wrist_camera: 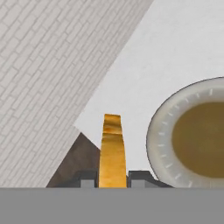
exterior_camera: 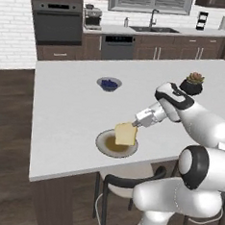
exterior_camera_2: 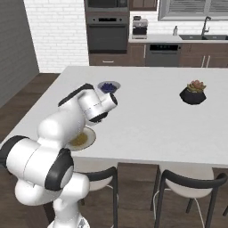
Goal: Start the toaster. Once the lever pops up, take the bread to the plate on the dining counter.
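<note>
Bread (exterior_camera: 125, 134) is hanging edge-on between the gripper's (exterior_camera: 134, 124) two fingers, which are pinching it by its upper corner, so the hand is closed on the slice and carrying it. In the left base view the slice is hovering just above the plate (exterior_camera: 103, 146), over its far right part, and I cannot tell for certain whether its lower edge is touching the plate or clearing it. From the hand view the thin golden edge of the bread (wrist_camera: 112, 148) is rising between the dark finger tips (wrist_camera: 86, 178), with the plate (wrist_camera: 164, 131) lying just beside it to one side, its brownish centre showing bare.

The plate is sitting on the dining counter (exterior_camera: 66, 110), near the front edge closest to the robot. A small bowl of blue berries (exterior_camera: 109, 84) is standing well apart, farther back, and a potted plant (exterior_camera: 192, 84) is resting over to the right.

Judging from this, the carrying part is looking nearly finished: the slice is arriving at the plate, away from any toaster. What seems left is bringing the bread squarely over the middle, lowering it, and letting go so it is lying flat.
</note>
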